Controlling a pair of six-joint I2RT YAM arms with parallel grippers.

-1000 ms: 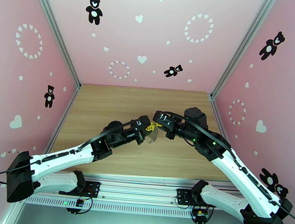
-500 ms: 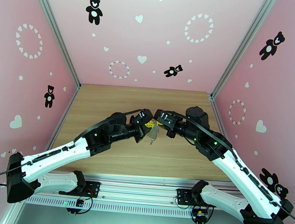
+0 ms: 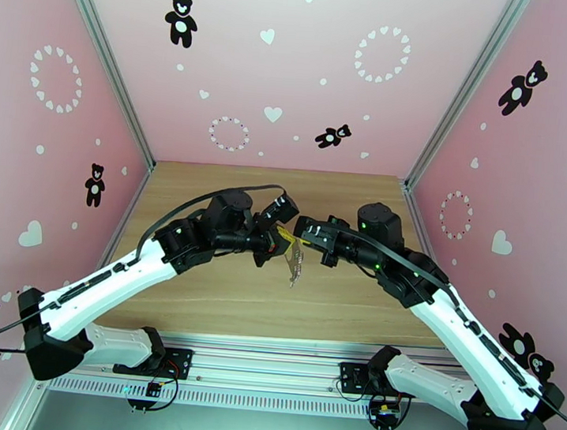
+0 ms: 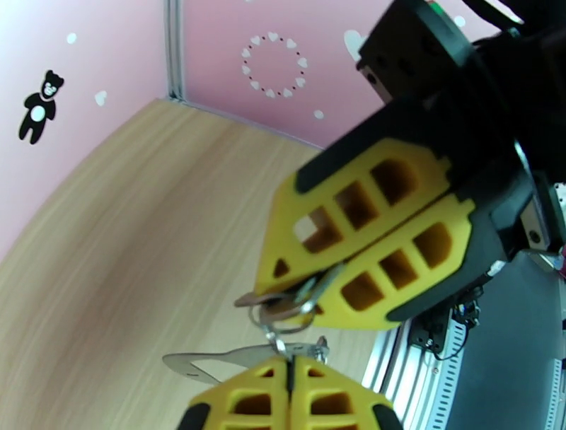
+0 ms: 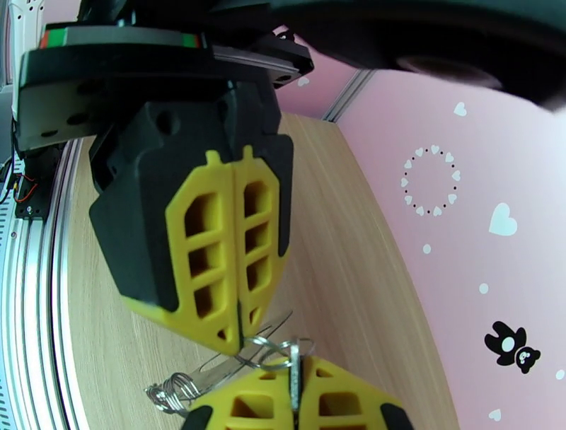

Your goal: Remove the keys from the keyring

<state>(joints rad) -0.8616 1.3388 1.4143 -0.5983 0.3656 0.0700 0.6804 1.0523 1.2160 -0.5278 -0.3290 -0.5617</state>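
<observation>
The keyring (image 3: 297, 264) hangs above the table (image 3: 338, 312), pinched tight by both left gripper (image 4: 289, 368) and right gripper (image 5: 293, 375). It looks light, stiff and slick (thin wire), so is probably best held by its small rings.

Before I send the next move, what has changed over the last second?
The left arm swung its elbow up and back, turning its wrist, while the left gripper stayed at the keyring. The right gripper barely moved. Both remain shut on the keyring hanging above the table; nothing was let go.
</observation>
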